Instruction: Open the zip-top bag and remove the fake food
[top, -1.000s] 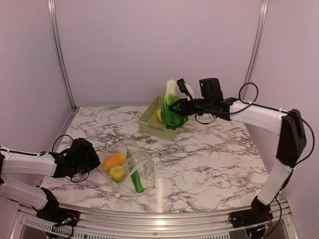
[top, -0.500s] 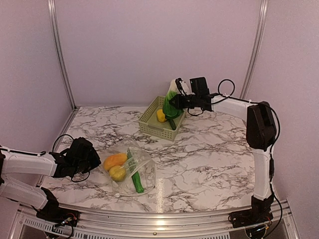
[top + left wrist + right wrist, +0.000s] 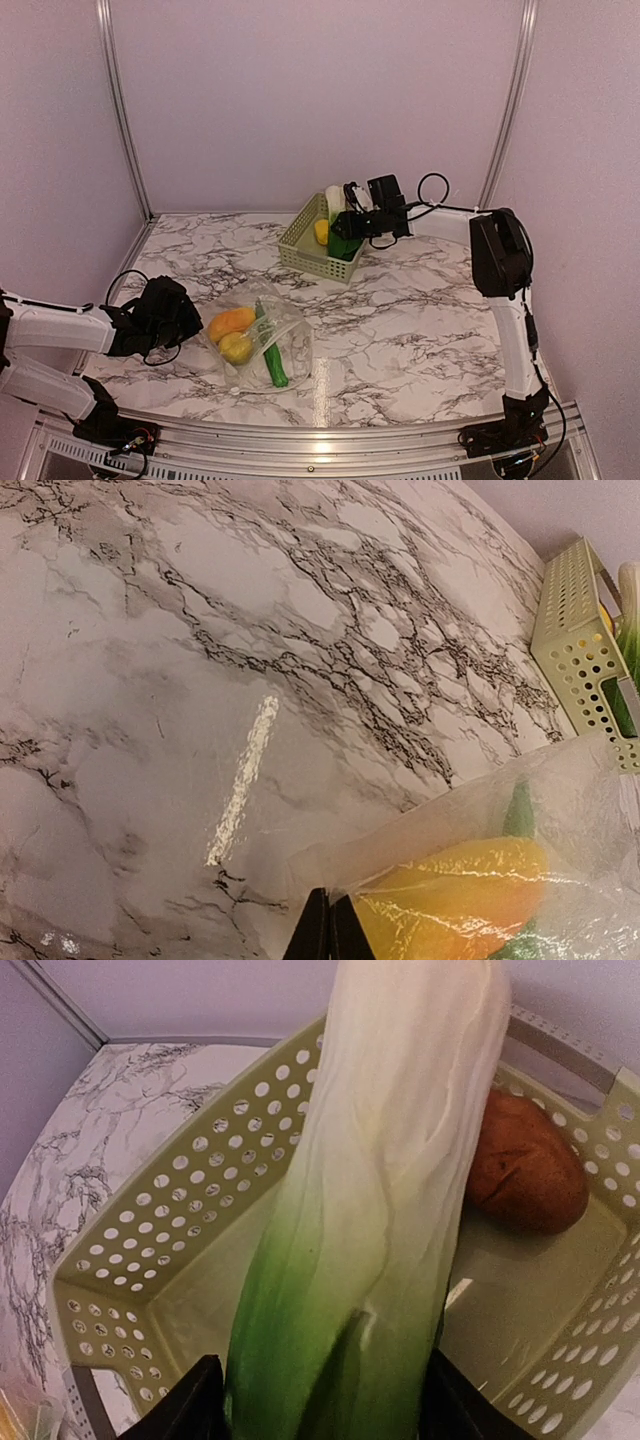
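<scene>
Clear, crinkled plastic is seen near the front-left corner of the marble table: the zip-top bag lies there, with part of the fake food inside it. An orange-yellow mango and a yellow lemon are held in its left half, and a long green pod is laid beside them, pointing toward the front edge.

The left gripper is kept low at the bag's left edge. In the left wrist view its tips are pressed together, and the bag's film is seen running in between them, so the edge is pinched.

A pale green slotted basket is set near the back edge of the table, around its middle and well apart from the bag. The right arm is stretched out over it, and the right gripper is placed at the basket's right side.

The white-green leafy vegetable is stood tilted in the basket, white end up. Its green end is flanked by the two dark fingers, which are spread wide and lie right against it. Whether it is pressed by them cannot be told.

A small brown piece is seen on the basket floor just beside the vegetable. In the top view a yellow piece is also seen in the basket, to the left of the vegetable.
</scene>
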Robot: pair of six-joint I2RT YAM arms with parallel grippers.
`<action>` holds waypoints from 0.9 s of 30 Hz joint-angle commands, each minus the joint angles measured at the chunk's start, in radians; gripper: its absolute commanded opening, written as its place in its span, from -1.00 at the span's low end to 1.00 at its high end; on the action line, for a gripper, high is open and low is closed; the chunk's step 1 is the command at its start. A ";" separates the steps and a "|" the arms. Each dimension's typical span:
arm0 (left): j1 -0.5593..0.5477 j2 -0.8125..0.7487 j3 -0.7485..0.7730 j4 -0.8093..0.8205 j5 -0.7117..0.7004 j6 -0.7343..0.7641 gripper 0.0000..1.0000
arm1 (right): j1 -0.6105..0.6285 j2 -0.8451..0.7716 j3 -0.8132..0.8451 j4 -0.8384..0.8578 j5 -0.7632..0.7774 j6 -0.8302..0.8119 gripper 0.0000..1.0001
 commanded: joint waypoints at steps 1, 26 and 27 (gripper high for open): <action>0.006 0.017 -0.003 0.019 0.010 0.005 -1.00 | -0.002 -0.075 0.032 0.010 0.001 -0.016 0.32; 0.006 0.011 -0.013 0.037 0.034 -0.010 -1.00 | 0.378 -0.850 -0.931 0.283 -0.088 0.028 0.17; 0.006 0.011 -0.014 0.037 0.033 -0.011 -1.00 | 0.409 -0.872 -0.964 0.288 -0.069 0.043 0.14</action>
